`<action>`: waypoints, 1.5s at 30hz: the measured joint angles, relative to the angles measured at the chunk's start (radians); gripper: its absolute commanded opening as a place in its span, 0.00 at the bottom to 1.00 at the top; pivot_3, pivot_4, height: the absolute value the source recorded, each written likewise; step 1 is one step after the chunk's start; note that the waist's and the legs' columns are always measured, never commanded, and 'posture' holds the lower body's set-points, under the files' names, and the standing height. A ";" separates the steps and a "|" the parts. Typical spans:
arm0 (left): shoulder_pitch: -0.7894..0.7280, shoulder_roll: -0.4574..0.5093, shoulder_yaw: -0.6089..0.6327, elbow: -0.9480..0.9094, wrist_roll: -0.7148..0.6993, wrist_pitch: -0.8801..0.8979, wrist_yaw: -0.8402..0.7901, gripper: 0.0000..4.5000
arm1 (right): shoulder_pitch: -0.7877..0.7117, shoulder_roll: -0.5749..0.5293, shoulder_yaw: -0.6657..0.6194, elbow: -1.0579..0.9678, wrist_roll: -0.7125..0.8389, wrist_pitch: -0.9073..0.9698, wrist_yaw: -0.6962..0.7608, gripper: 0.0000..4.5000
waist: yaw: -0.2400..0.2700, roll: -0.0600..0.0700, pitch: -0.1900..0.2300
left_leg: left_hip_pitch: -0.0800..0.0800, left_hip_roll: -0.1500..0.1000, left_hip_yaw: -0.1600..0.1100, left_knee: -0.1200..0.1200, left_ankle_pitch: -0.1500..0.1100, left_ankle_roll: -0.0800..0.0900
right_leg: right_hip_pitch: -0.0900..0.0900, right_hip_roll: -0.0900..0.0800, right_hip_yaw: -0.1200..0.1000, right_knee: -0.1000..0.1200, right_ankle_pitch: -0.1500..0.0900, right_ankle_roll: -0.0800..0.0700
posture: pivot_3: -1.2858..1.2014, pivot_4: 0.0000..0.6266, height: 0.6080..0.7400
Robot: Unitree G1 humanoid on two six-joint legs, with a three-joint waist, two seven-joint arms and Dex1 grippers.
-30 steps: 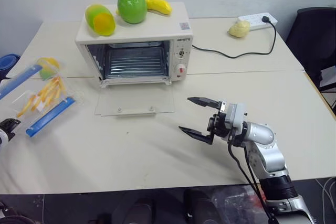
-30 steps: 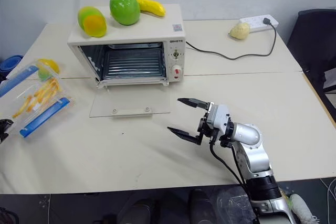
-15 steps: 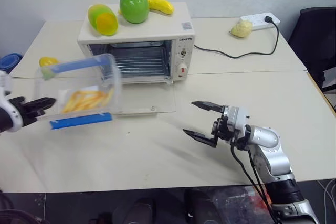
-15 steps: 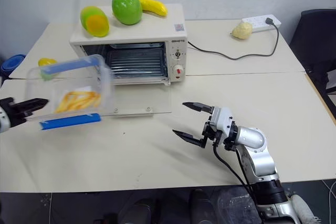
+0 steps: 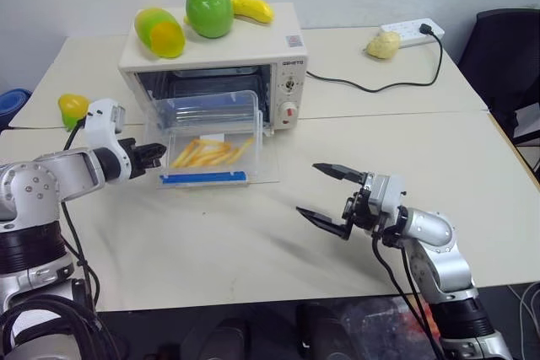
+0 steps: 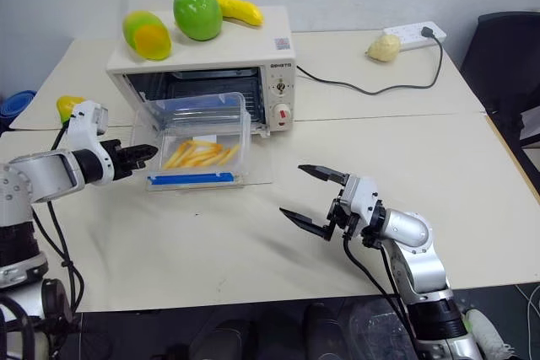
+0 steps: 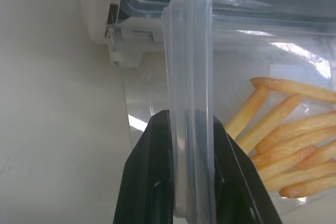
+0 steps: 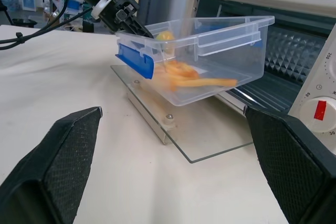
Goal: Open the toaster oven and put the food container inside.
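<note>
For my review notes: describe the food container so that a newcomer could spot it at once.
Find the cream toaster oven with its glass door folded down. The food container is held above that door by the left gripper: a clear box with blue strips and yellow fries.

Food container (image 5: 211,137): was already held up at the table's left edge, now carried across to the toaster oven (image 5: 215,73), tilted over the dropped glass door (image 5: 266,162) at the mouth.
Left gripper (image 5: 154,154): swung in from the left edge, pinching the container's rim.
</note>
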 measured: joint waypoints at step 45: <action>0.079 -0.174 -0.163 0.403 0.485 -1.218 -0.589 0.00 | -0.758 0.343 0.114 0.874 -0.282 0.075 -0.369 0.03 | -0.016 0.001 0.000 | -0.003 -0.001 -0.002 0.004 -0.001 0.000 | -0.004 0.000 -0.004 0.006 0.001 -0.001 | 0.52 0.24 1.00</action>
